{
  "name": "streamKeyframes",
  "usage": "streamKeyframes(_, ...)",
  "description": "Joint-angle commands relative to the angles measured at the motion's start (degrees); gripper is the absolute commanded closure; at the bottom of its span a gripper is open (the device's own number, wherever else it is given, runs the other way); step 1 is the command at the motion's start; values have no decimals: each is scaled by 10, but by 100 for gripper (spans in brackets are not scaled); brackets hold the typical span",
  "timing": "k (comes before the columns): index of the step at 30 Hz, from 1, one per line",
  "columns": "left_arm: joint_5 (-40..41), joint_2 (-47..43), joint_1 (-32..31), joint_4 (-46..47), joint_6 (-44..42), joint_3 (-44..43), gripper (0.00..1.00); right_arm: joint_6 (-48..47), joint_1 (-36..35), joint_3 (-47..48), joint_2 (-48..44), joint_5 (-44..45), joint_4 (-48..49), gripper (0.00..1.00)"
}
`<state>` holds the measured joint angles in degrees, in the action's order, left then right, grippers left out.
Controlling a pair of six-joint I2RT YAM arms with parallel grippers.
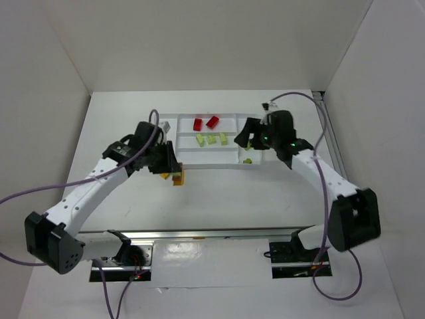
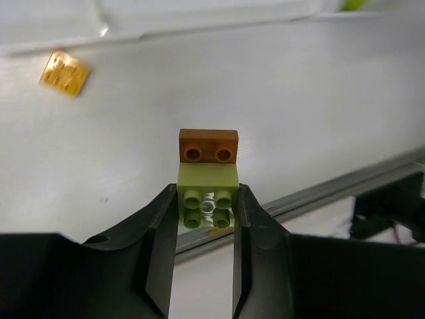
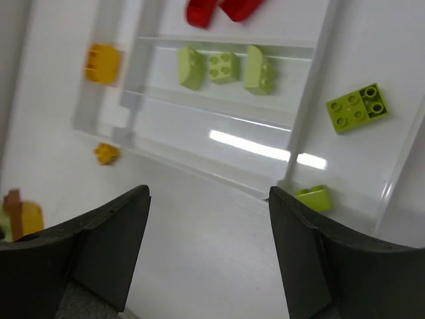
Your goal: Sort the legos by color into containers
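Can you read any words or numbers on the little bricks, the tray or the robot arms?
None: no word, number or sign is readable in any view. Studs on the green brick in the left gripper are too blurred to show any mark; the white tray looks plain.

My claw (image 3: pixel 207 193): fingers spread wide, nothing between them, over the table (image 3: pixel 206 266) by the tray.
Tray (image 3: pixel 311 100): white, split by low ridges.
Red legos (image 3: pixel 199 12): two, farthest slot, partly cut off.
Light green legos (image 3: pixel 224 67): three in a row, next slot.
Side section: green plate (image 3: pixel 355 107) and small green brick (image 3: pixel 313 198), well apart.
Yellow-orange brick (image 3: pixel 101 63): narrow end section.
Orange piece (image 3: pixel 106 153): on the table, just outside the tray.
Lego stack (image 3: pixel 21 214): blurred, at the picture's left edge.
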<state>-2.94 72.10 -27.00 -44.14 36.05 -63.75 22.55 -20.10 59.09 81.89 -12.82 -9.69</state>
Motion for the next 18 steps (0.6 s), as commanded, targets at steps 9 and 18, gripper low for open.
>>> streamKeyframes(9, -495, -35, 121, 244, -121, -41, 100, 144, 34, -138, -154, -420, 332, 18)
streamKeyframes(18, -679, -15, 163, 489, 17, 20, 100, 110, -59, -103, -82, -462, 405, 1)
